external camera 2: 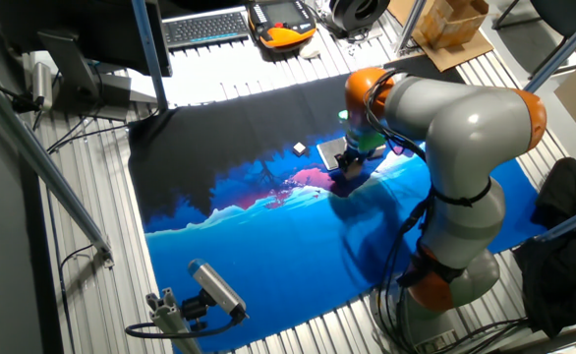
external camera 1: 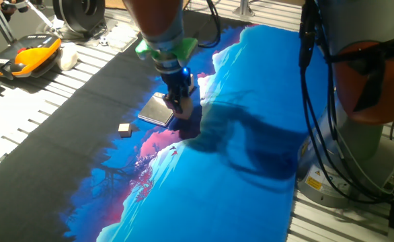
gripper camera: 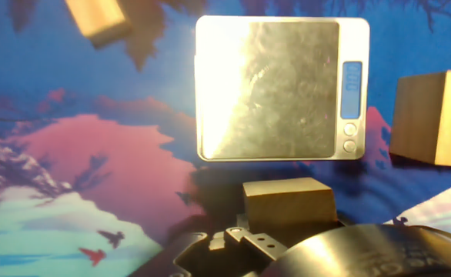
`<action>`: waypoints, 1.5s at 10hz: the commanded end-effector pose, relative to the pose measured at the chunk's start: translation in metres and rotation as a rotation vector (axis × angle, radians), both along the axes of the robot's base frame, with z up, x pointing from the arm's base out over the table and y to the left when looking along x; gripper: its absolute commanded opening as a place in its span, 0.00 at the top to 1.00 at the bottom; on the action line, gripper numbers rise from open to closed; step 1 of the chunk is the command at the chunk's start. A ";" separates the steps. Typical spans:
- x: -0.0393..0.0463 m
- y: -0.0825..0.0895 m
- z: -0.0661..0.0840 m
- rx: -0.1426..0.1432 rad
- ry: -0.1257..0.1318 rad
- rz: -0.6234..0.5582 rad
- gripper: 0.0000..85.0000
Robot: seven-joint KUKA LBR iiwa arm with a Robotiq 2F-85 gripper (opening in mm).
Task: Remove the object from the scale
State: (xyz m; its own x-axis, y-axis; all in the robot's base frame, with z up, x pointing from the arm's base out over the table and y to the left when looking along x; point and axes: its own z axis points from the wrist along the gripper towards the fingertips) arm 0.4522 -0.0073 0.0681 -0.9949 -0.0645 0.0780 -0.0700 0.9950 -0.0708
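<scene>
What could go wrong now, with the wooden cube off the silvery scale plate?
The light-tan wooden cube is held just beside the flat silvery scale, so a nudge from the gripper could push it back on. The larger tan cube stands close by and may be bumped. The gripper holds the cube.

- The scale [gripper camera: 281,88] is a thin, flat, square silvery plate with a pale rim, lying flat on the mat; its top is bare and glares bright on one side in my hand view. A small blue display and two round buttons sit along its 3 o'clock edge.
- The cube [gripper camera: 288,201] is plain light-tan wood, off the plate, just beside its 6 o'clock edge, held above the mat between my fingers.
</scene>
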 end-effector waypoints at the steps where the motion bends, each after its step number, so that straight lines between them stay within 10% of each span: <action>1: -0.0035 -0.001 -0.004 0.002 0.002 0.000 1.00; 5: -0.0121 -0.001 -0.014 0.000 0.006 -0.012 1.00; 11: -0.0096 0.001 -0.019 0.001 -0.049 -0.126 0.20; 15: -0.0076 0.011 -0.005 -0.012 -0.059 -0.153 0.20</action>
